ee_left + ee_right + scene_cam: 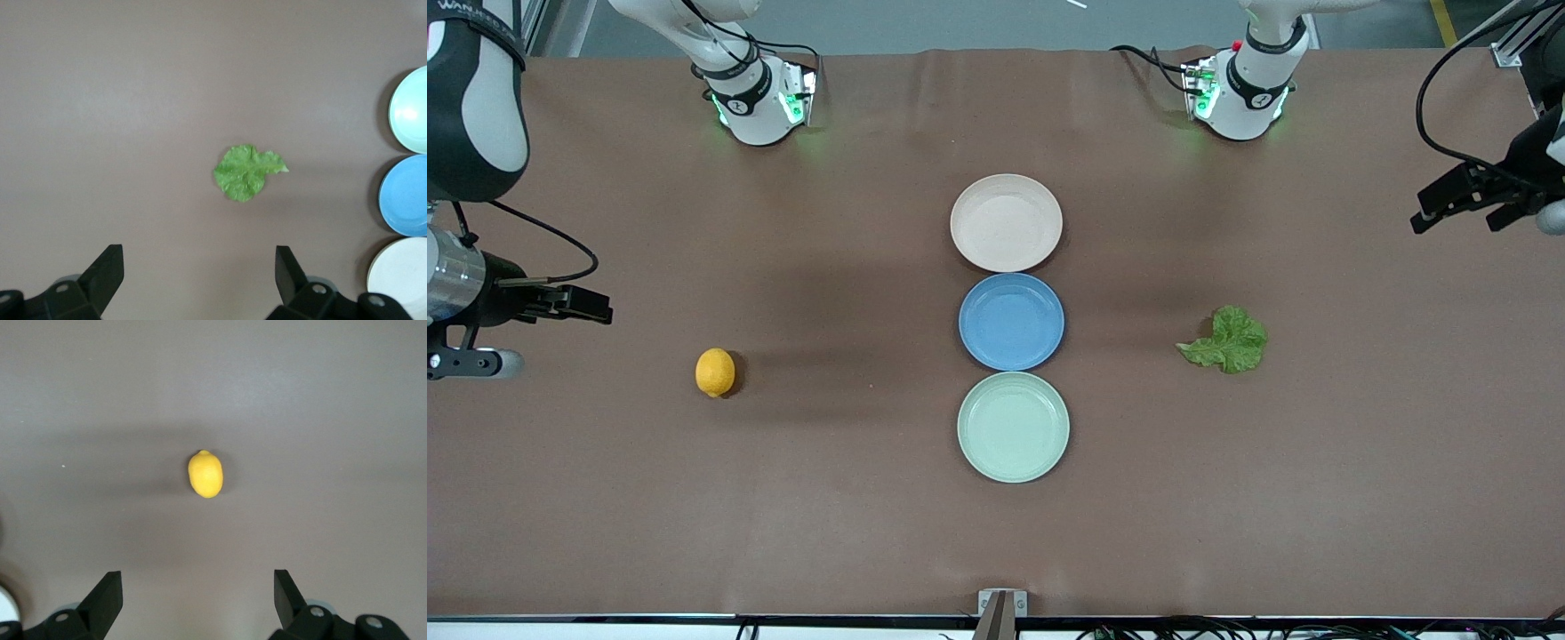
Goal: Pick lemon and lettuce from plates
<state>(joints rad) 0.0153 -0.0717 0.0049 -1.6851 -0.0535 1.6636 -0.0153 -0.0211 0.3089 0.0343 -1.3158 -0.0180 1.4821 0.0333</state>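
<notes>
The lemon lies on the bare table toward the right arm's end, on no plate; it also shows in the right wrist view. The lettuce lies on the bare table toward the left arm's end, also seen in the left wrist view. The beige plate and the mint plate are empty in the middle row. My right gripper is open and empty, up over the table's end beside the lemon. My left gripper is open and empty, up over the table's end beside the lettuce.
An empty blue plate sits between the beige and mint plates. The three plates show at the edge of the left wrist view, mint, blue, beige. The brown table cloth covers the table.
</notes>
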